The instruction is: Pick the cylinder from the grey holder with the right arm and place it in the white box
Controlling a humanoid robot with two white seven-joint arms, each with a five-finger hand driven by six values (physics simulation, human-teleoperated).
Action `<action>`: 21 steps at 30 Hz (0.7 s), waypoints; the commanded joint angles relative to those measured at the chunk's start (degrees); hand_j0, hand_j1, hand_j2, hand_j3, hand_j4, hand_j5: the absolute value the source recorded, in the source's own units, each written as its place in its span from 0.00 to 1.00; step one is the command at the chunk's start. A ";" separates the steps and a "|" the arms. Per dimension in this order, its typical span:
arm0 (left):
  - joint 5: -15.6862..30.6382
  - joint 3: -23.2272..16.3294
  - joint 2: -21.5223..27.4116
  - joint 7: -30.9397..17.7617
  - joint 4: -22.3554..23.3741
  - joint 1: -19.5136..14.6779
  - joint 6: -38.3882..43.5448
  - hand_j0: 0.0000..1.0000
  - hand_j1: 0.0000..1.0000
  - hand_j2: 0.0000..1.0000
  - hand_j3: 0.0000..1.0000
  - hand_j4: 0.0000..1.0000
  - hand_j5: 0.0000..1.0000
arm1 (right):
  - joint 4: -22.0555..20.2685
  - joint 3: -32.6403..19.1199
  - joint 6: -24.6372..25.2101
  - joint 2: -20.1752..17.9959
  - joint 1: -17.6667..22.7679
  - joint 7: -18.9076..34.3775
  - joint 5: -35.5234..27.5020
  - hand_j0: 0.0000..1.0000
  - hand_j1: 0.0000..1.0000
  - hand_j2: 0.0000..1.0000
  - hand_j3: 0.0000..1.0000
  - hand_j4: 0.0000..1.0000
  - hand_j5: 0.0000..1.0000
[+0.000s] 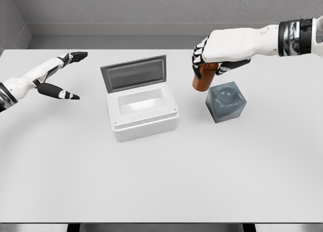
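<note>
Right hand: my right hand is clamped around the top of the brown cylinder, fingers wrapped from above so the body hangs free below the palm.
Cylinder: it sits in the air, slightly tilted, just up and to the left of the grey holder, clear of the socket as far as I can judge.
Grey holder: its rounded well faces up with nothing in it, which I read as the pick being done.
White box: the white box stands near the middle of the worktop, lid propped up at the back, so the cavity is open to a drop from above.
Left hand: my left hand rests off to the far left, fingers spread and holding nothing, well apart from the box, out of the working arm's path.
Next move, my judgement: carry the cylinder left over the cavity, staying in front of the raised lid, then lower and let go.
Risk: the tilt could catch the rim on the way in.
</note>
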 commanded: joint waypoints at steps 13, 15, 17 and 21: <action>0.50 0.14 1.91 0.02 -0.22 0.35 0.12 1.00 1.00 1.00 1.00 1.00 1.00 | -0.40 0.19 0.18 2.82 0.00 -0.04 -0.99 0.43 0.43 0.43 0.43 0.43 0.43; 0.50 0.14 1.91 0.02 -0.22 0.26 0.12 1.00 1.00 1.00 1.00 1.00 1.00 | -0.40 0.19 0.18 2.91 0.09 -0.04 -0.99 0.43 0.43 0.43 0.43 0.43 0.43; 0.41 0.14 1.91 0.02 -0.22 0.18 0.12 1.00 1.00 1.00 1.00 1.00 1.00 | -0.40 0.36 0.18 2.91 0.09 -0.04 -0.99 0.43 0.43 0.43 0.43 0.43 0.43; 0.41 0.14 1.91 0.02 -0.30 0.18 0.12 1.00 1.00 1.00 1.00 1.00 1.00 | -0.31 0.72 0.18 4.23 -0.18 -0.04 -0.99 0.43 0.43 0.43 0.43 0.43 0.43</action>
